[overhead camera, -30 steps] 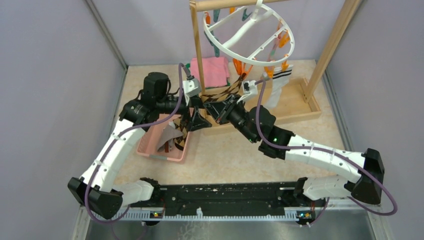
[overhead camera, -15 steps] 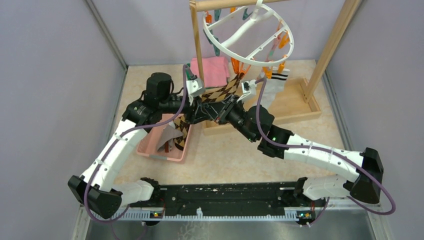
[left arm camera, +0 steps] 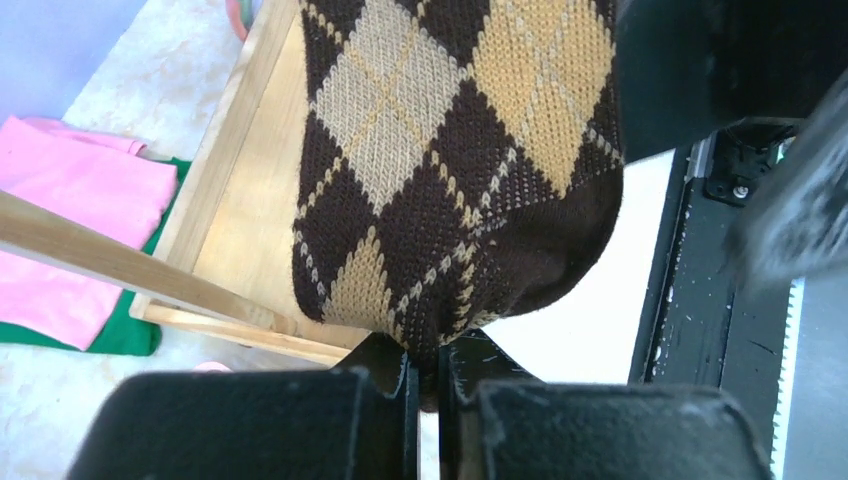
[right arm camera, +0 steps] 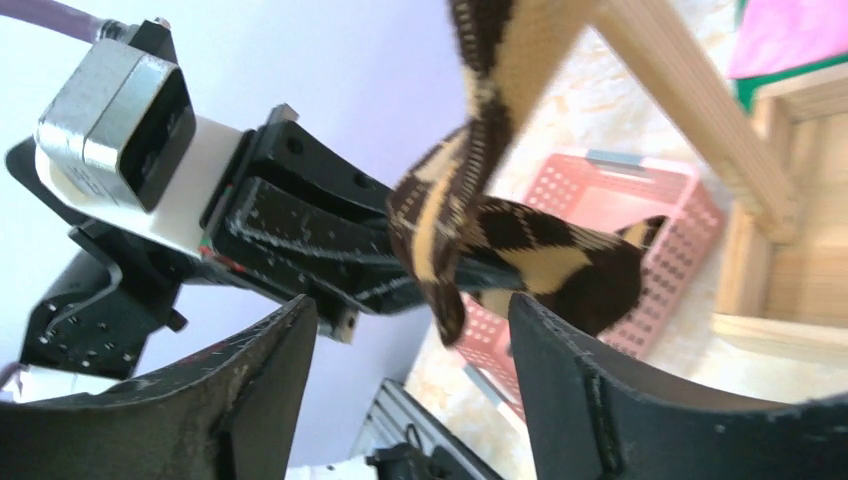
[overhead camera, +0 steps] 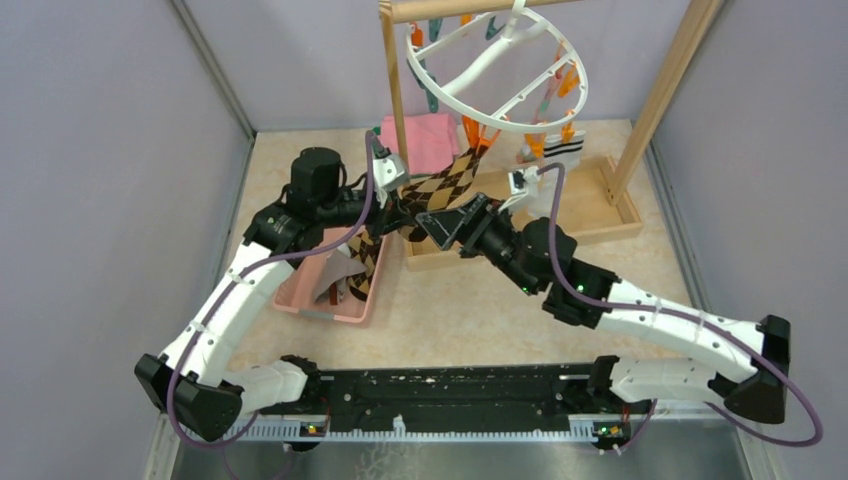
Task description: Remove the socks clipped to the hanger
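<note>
Step in hand: freeing the argyle sock [overhead camera: 445,185] from the hanger [overhead camera: 480,63]; I judge it not yet released.
Left claw: my left claw [left arm camera: 428,375] is pressed together on the sock's dark toe, below and left of the hanger.
Right claw: my right claw [right arm camera: 410,305] is spread wide and holds nothing. It is below the hanger, beside the sock's lower end.
Sock's place: it runs slantwise from an orange clip [overhead camera: 478,135] on the hanger's near rim down to my left claw. It looks fairly taut.
How I would do it: I should keep the pinch deep on the toe, since knit can slide out of a shallow grip. I would pull in line with the sock, away from the hanger, steadily and without a jerk. The ring hangs free and may swing with the pull, so my right claw could steady the sock nearer the clip.
Sock's make: soft ribbed knit in brown and tan diamonds with thin crossing lines, limp and stretchy.
Hanger's make: smooth, rigid white plastic, a ring with curved cross bars.
Also clipped: a white striped-cuff sock [overhead camera: 560,152] under the hanger's right side.
Drop place: a perforated pink basket [overhead camera: 325,313], well below and left of the hanger.
</note>
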`<state>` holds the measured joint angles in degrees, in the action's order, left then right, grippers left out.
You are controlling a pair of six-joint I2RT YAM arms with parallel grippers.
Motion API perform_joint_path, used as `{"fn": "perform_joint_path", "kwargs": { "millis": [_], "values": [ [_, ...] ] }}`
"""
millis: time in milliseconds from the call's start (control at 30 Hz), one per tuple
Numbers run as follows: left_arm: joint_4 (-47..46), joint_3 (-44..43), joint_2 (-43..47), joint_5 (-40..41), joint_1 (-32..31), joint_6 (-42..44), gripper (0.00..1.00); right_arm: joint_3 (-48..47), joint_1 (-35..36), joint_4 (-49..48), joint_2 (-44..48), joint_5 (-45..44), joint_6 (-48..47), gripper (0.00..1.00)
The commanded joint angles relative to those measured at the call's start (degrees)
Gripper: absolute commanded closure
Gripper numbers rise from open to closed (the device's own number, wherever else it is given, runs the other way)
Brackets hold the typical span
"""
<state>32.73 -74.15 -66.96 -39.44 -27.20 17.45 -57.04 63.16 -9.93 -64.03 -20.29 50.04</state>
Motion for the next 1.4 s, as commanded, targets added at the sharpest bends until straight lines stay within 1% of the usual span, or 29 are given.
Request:
{"fn": "perform_joint_path", "kwargs": {
  "millis": [0, 100, 167, 233, 300, 433, 600, 700, 767, 900, 1100, 1367],
  "values": [
    [-3.73, -1.5, 1.12, 2.31, 0.01, -1.63, 1.0, 1.88, 0.57, 10.56, 8.04, -6.2, -0.42, 0.27],
    [-3.77, -2.47, 0.81, 2.57, 0.04, -3.15, 1.0, 3.23, 0.56, 17.71, 13.44, -11.19, -1.04, 0.23],
    [-3.86, -2.87, 0.67, 2.36, -0.02, -4.1, 1.0, 3.34, 0.57, 19.11, 15.76, -14.67, -4.69, 0.21],
    [-3.86, -2.88, 0.6, 2.31, -0.15, -4.85, 1.0, 2.06, 0.59, 18.28, 16.42, -17.32, -10.29, 0.21],
    [-3.82, -2.76, 0.37, 2.67, -0.24, -5.56, 1.0, -0.89, 0.54, 17.59, 15.25, -20.07, -16.24, 0.21],
    [-4.01, -1.9, 0.31, 2.63, -0.41, -6.22, 1.0, -8.34, 0.57, 11.68, 9.61, -22.18, -29.14, 0.21],
    [-5.92, 0.53, -0.5, 1.14, -1.81, -7.86, 1.0, -17.14, 0.3, 7.99, 2.17, -27.02, -37.47, 0.22],
    [-6.42, 1.32, -1.13, 1.95, -3.4, -8.0, 1.0, -20.92, -2.03, 9.56, -0.51, -28.2, -37.2, 0.26],
    [-6.54, 1.61, -1.26, 1.92, -3.9, -7.99, 1.0, -22.33, -4.01, 11.66, -1.37, -27.09, -35.92, 0.32],
    [-6.63, 2.05, -1.12, 2.0, -4.43, -7.7, 1.0, -23.23, -7.22, 13.93, -1.52, -24.42, -34.0, 0.4],
    [-7.71, 2.63, -1.37, 1.75, -5.03, -8.29, 1.0, -24.68, -8.94, 14.86, -2.42, -22.76, -35.18, 0.44],
    [-8.46, 2.56, -2.11, 1.48, -6.56, -8.86, 1.0, -27.53, -10.56, 16.37, -5.41, -20.73, -35.54, 0.44]
  ]
}}
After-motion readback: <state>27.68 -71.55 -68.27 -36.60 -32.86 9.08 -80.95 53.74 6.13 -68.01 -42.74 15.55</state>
